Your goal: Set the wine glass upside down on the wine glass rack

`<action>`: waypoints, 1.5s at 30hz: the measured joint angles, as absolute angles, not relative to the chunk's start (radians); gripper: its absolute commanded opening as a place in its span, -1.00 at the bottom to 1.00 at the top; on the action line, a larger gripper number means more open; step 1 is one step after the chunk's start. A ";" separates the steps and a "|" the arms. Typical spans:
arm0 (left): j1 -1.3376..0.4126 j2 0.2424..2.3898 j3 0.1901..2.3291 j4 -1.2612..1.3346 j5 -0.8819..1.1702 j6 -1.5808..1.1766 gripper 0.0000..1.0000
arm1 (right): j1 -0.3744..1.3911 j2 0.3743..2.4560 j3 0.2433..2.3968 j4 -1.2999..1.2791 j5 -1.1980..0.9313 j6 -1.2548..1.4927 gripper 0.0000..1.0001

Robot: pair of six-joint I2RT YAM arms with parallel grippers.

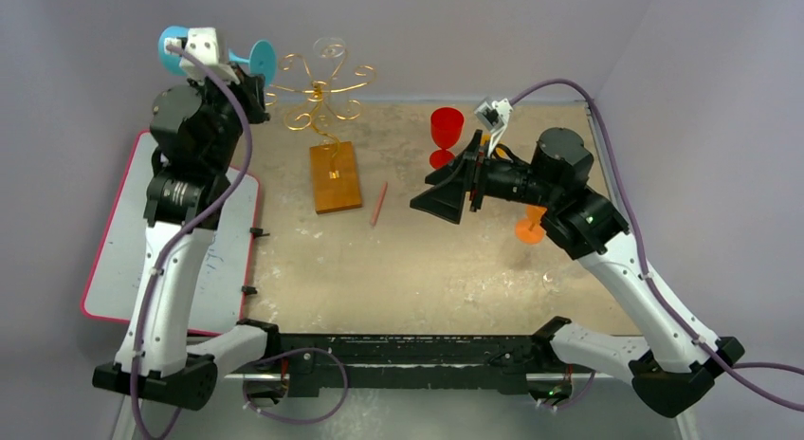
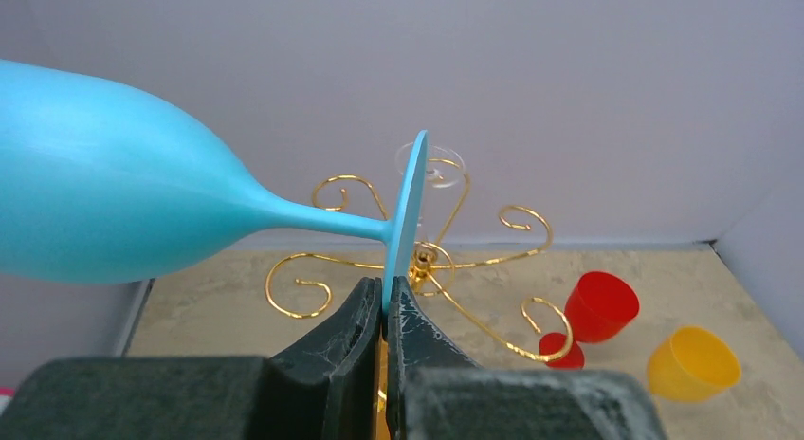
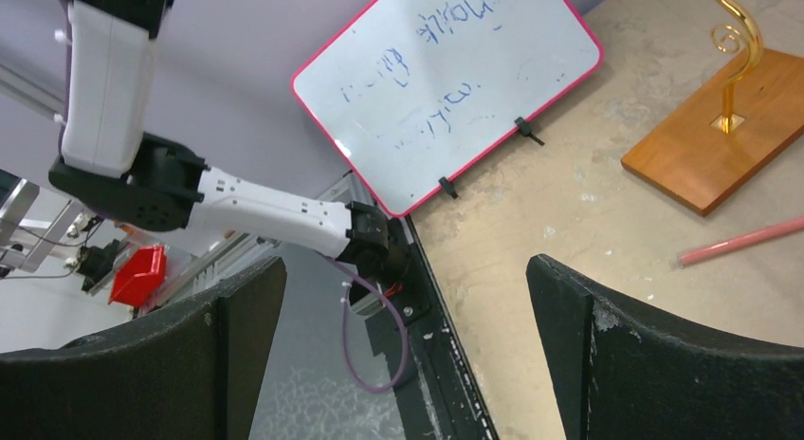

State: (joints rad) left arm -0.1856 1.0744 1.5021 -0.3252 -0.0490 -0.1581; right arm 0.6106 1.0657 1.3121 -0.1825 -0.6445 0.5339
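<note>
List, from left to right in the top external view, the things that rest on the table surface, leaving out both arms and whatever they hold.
whiteboard → wine glass rack → pink stick → red glass → orange glass

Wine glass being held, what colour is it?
The wine glass is light blue; left wrist view shows it best.

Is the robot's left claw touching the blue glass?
Touching. The left wrist view shows the left claw shut on the blue wine glass, pinching the edge of its round foot.
</note>
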 measured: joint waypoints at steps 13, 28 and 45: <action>0.020 1.401 1.811 -0.528 -0.002 -0.501 -1.00 | 0.611 1.013 1.288 -0.209 -0.642 0.522 1.00; 0.040 1.550 1.872 -0.568 0.150 -0.762 -1.00 | 0.611 0.972 1.282 -0.278 -0.626 0.499 1.00; 0.061 1.565 1.778 -0.487 0.242 -0.921 -1.00 | 0.611 0.966 1.292 -0.363 -0.554 0.450 1.00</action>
